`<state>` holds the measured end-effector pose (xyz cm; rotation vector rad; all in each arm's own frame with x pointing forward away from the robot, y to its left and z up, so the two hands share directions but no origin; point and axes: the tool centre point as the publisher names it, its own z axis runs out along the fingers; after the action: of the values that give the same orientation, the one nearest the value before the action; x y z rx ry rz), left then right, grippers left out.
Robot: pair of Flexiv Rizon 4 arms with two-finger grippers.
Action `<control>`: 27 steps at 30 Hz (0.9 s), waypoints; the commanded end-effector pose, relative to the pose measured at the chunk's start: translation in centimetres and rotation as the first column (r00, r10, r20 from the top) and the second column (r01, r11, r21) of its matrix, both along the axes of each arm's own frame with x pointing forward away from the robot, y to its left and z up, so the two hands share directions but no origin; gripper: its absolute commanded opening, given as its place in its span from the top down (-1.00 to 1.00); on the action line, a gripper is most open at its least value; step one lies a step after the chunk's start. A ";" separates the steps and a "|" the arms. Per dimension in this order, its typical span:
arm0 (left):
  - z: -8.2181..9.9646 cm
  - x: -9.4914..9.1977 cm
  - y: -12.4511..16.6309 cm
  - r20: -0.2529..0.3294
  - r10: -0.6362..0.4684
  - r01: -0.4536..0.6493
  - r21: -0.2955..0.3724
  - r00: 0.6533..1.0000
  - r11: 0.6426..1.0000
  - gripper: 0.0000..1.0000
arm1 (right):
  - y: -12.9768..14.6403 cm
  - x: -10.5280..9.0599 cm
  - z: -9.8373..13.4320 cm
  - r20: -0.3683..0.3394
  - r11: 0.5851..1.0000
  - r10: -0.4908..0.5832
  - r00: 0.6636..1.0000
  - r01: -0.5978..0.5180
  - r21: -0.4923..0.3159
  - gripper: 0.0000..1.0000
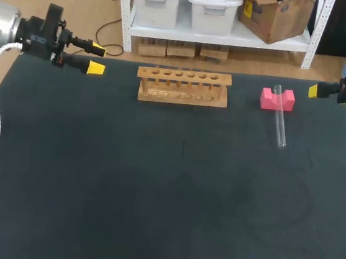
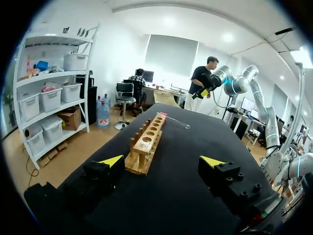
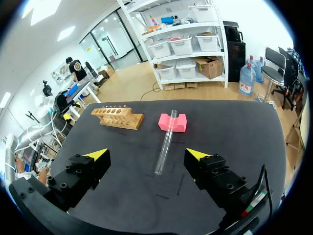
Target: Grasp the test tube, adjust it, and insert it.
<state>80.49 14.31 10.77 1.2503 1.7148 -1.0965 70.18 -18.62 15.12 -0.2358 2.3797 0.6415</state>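
I see the test tube [image 1: 280, 117] lying slanted, one end in the notch of the pink block [image 1: 269, 99], the other on the dark table [image 1: 153, 196]. My right gripper [image 3: 146, 154] hangs just short of it, fingers apart. My left gripper [image 1: 96, 58] is also spread wide, holding nothing, near the wooden rack [image 1: 184, 86].

My head camera looks down on the table [image 1: 153, 196] from behind. My wrist cameras face inward from the left end and forward on the right, apparently low, sharing the rack [image 2: 146, 142].
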 end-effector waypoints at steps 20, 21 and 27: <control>-1.2 1.3 0.0 -0.005 -0.056 0.056 -0.013 0.998 0.998 -1.00 | 0.0 -0.1 0.0 0.001 1.000 -0.002 1.000 0.002 -0.002 -1.00; -1.2 1.3 0.0 -0.005 -0.056 0.056 -0.013 0.998 0.998 -1.00 | 0.0 -0.1 0.0 0.001 1.000 -0.002 1.000 0.002 -0.002 -1.00; -1.2 1.3 0.0 -0.005 -0.056 0.056 -0.013 0.998 0.998 -1.00 | 0.0 -0.1 0.0 0.001 1.000 -0.002 1.000 0.002 -0.002 -1.00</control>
<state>81.76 14.32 9.61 1.2946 1.6849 -1.1432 70.18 -18.62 15.11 -0.2358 2.3797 0.6415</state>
